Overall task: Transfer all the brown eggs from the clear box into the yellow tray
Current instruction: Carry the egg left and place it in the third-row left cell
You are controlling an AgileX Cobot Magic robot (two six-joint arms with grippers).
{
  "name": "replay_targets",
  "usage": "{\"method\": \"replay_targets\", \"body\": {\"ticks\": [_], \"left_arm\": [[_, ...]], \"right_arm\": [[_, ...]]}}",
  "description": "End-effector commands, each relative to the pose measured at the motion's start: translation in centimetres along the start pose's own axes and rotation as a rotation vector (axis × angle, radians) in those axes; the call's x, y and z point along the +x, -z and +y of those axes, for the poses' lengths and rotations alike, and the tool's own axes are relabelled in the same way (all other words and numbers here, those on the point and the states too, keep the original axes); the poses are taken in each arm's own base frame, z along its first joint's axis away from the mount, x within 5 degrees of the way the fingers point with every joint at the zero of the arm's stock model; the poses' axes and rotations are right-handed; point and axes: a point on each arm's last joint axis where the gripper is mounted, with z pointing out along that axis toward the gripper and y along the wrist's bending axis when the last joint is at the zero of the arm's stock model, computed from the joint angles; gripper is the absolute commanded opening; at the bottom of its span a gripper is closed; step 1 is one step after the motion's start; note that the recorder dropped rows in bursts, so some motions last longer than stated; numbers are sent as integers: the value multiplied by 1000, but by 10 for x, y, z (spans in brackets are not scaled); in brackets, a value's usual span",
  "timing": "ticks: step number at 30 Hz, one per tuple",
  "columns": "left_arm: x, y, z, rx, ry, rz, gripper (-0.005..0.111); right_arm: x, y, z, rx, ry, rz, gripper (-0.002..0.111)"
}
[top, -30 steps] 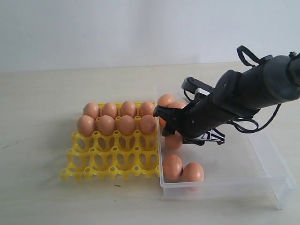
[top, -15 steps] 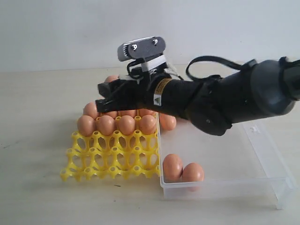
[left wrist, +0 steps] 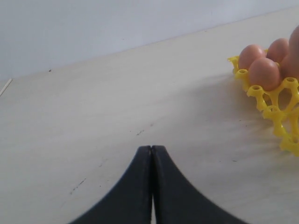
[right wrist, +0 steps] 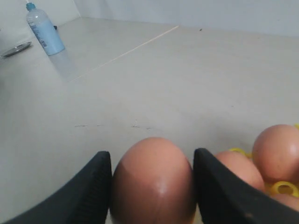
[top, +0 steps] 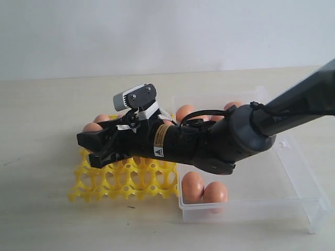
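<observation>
My right gripper (right wrist: pixel 152 156) is shut on a brown egg (right wrist: pixel 153 182), one finger on each side of it. In the exterior view this gripper (top: pixel 88 149) reaches across the middle and hangs low over the left part of the yellow tray (top: pixel 125 180); the arm hides most of the tray's filled back rows, and two eggs (top: pixel 93 127) show there. The clear box (top: pixel 293 172) holds two eggs (top: pixel 192 186) at its front left and others (top: pixel 184 112) at its back. My left gripper (left wrist: pixel 152 148) is shut and empty above bare table, beside the tray's corner (left wrist: pixel 275 112).
A blue bottle (right wrist: pixel 44 30) and a flat round metal lid (right wrist: pixel 16 49) stand far off on the table. The tray's front rows of cups (top: pixel 152 183) are unfilled. The box's front right part (top: pixel 272 183) holds no eggs.
The right gripper lifted an egg out of the clear box, swung left over the tray's filled rows, and now sits lower over the tray's left side.
</observation>
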Motion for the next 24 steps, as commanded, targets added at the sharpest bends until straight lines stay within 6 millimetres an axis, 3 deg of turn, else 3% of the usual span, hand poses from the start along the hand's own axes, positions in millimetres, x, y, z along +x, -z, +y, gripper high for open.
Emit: {"method": "replay_targets", "body": {"ticks": [1,11,16,21,24], "left_arm": [[-2,1,0,-2,3,-16,0],[-2,1,0,-2,3,-16,0],[-2,1,0,-2,3,-16,0],[-2,1,0,-2,3,-16,0],[-2,1,0,-2,3,-16,0]], "right_arm": [[2,-8,0,-43,-29,-13,0],[4,-27,-5,-109,-114,-8,4],[4,-30,-6,-108,-108,3,22],[5,-30,-8,-86,-111,12,50],[6,-31,-9,-70,-113,19,57]]}}
